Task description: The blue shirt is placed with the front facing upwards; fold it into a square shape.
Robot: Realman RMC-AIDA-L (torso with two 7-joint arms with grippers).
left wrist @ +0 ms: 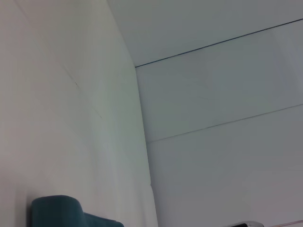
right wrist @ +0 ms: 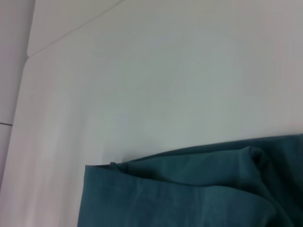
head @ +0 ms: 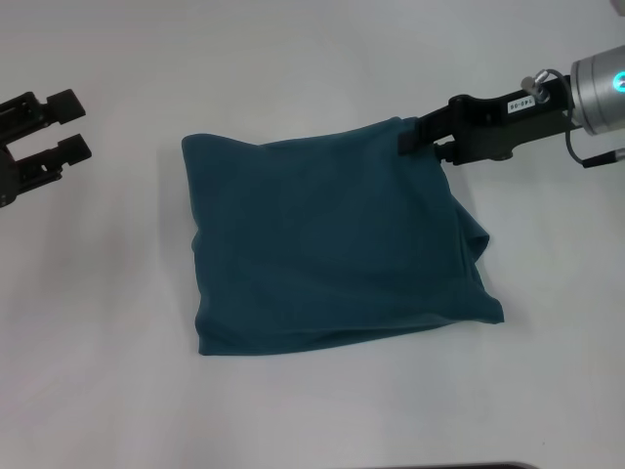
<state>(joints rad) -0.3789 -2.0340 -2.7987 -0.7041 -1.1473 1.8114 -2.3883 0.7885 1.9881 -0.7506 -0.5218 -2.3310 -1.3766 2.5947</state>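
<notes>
Now I see the blue shirt (head: 332, 244), soft and limp, folded near-square mid-table, so I'd pinch doubled corners; my right gripper (head: 422, 137) sits at its far right corner, grip unclear, while my left gripper (head: 66, 122) waits parted and empty, well apart.
</notes>
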